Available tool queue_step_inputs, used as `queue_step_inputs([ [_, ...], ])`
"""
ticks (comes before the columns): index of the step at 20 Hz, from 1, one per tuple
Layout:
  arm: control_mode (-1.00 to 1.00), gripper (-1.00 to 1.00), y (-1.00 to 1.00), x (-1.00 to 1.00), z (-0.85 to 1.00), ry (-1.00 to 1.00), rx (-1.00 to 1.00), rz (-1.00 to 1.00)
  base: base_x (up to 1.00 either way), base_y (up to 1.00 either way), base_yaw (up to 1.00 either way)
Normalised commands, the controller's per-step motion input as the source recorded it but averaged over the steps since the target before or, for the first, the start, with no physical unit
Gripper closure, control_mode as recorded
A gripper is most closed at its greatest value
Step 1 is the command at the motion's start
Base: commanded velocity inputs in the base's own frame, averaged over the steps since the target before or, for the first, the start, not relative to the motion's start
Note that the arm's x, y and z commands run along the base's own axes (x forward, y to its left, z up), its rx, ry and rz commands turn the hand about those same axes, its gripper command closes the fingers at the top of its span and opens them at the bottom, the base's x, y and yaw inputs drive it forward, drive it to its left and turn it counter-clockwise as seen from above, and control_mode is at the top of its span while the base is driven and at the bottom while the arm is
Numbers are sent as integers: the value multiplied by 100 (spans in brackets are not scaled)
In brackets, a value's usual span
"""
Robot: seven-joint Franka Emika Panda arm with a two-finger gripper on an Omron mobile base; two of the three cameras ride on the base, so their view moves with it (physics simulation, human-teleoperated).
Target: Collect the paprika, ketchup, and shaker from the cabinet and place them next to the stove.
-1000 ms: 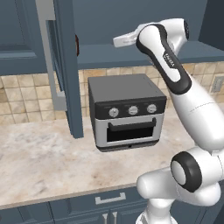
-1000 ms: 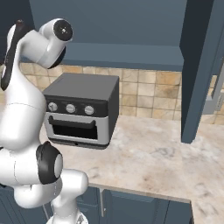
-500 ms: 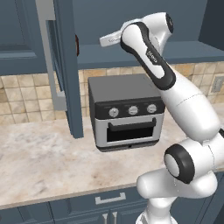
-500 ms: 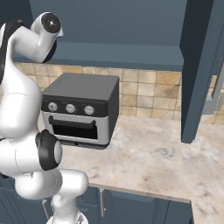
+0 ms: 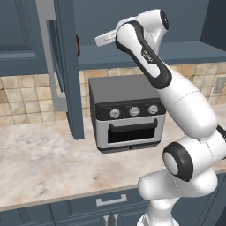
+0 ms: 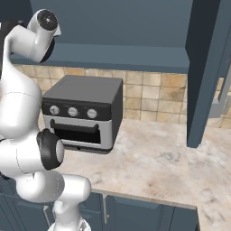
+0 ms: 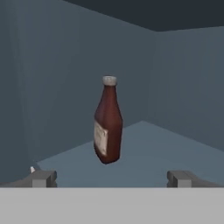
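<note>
In the left base view, the arm reached up over the toaster oven (image 5: 128,112) toward the open cabinet (image 5: 66,66), whose door stood edge-on above the counter (image 5: 44,163). In the right base view, the toaster oven stood on the counter below the cabinet's underside, with the open door hanging to its right. In the hand view, the gripper (image 7: 111,178) had its jaws wide apart and empty; the ketchup (image 7: 107,122) stood upright on the cabinet shelf ahead, between the fingertips' line.

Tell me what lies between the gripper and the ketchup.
Nothing: in the hand view, bare cabinet shelf separates the open gripper from the ketchup.
</note>
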Motion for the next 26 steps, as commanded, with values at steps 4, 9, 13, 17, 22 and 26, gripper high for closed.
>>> queue_step_inputs([
  [4, -100, -100, 20, 4, 0, 0, 0, 0, 0, 0, 0],
  [9, -100, -100, 17, 14, 0, 0, 0, 0, 0, 0, 0],
  [13, -100, -100, 7, 10, 0, 0, 0, 1, 0, 0, 0],
  [17, -100, -100, 2, 7, 0, 0, 0, 1, 0, 0, 0],
  [22, -100, -100, 5, 8, 0, 0, 0, 1, 0, 0, 0],
  [26, -100, -100, 7, 15, 0, 0, 0, 2, 0, 0, 0],
])
